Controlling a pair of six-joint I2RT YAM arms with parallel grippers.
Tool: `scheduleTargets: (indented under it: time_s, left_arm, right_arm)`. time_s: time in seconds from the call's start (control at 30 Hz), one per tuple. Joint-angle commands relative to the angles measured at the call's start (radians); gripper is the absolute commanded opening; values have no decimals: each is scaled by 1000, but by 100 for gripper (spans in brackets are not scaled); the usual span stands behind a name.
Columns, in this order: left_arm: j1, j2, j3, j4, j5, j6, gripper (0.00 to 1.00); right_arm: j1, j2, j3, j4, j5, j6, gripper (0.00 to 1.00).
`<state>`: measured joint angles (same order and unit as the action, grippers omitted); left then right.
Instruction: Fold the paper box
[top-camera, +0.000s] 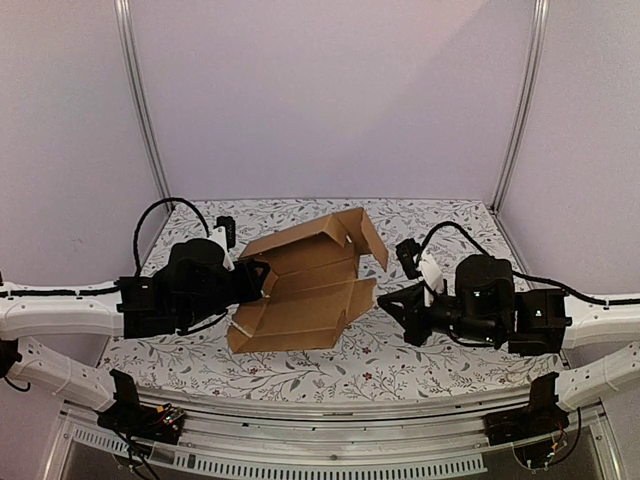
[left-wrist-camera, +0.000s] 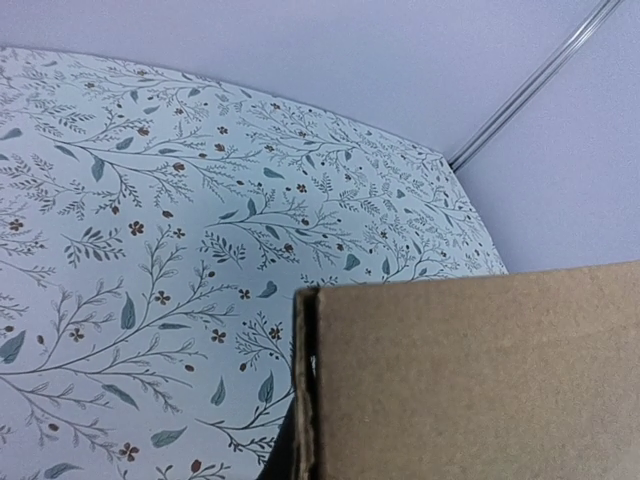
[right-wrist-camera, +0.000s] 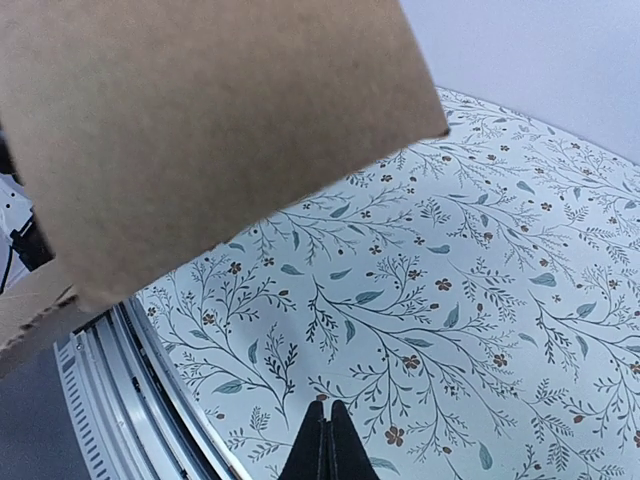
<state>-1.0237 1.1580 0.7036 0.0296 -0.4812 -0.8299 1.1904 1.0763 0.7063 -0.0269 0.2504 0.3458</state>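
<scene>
The paper box (top-camera: 305, 285) is plain brown cardboard, half folded, held up above the middle of the floral table with one flap raised at the back right. My left gripper (top-camera: 262, 278) is at the box's left wall and looks shut on it. In the left wrist view the cardboard (left-wrist-camera: 470, 380) fills the lower right and hides the jaws, with only a dark sliver of a finger (left-wrist-camera: 277, 460) showing beside its edge. My right gripper (top-camera: 384, 299) is shut and empty just right of the box's right flap. In the right wrist view its fingertips (right-wrist-camera: 327, 425) touch each other above the cloth, and a flap (right-wrist-camera: 200, 130) hangs at the upper left.
The floral cloth (top-camera: 420, 345) covers the table. A metal rail (top-camera: 330, 405) runs along the near edge and shows in the right wrist view (right-wrist-camera: 110, 380). White walls and frame posts (top-camera: 145, 110) close the back and sides. A black cable (top-camera: 150, 225) loops at the left.
</scene>
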Motion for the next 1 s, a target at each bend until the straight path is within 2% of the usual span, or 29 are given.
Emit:
scheduleTargets:
  time_s: [0.0,0.27,0.4,0.63,0.8,0.97]
  left_arm:
    - [-8,-2,-27,10,-26,54,0]
    - [-6,-14,-49,21,-27,169,0]
    - [-3,-26,-67,26,-12,201,0]
    - [7,-32,-76,44,60,270,0]
    - [14,-33,-78,56,131,306,0]
    - [16,-30,-77,58,153,320,0]
  right_arm:
    - [2,-94,-8,-117,1,-70,4]
    - [3,-250,73,-379,111,-191,26]
    - [2,-274,132,-436,121,-257,35]
    - [2,-241,219,-470,-107,-409,47]
    - [0,-198,259,-501,-197,-480,56]
    - [0,-160,276,-491,-287,-493,58]
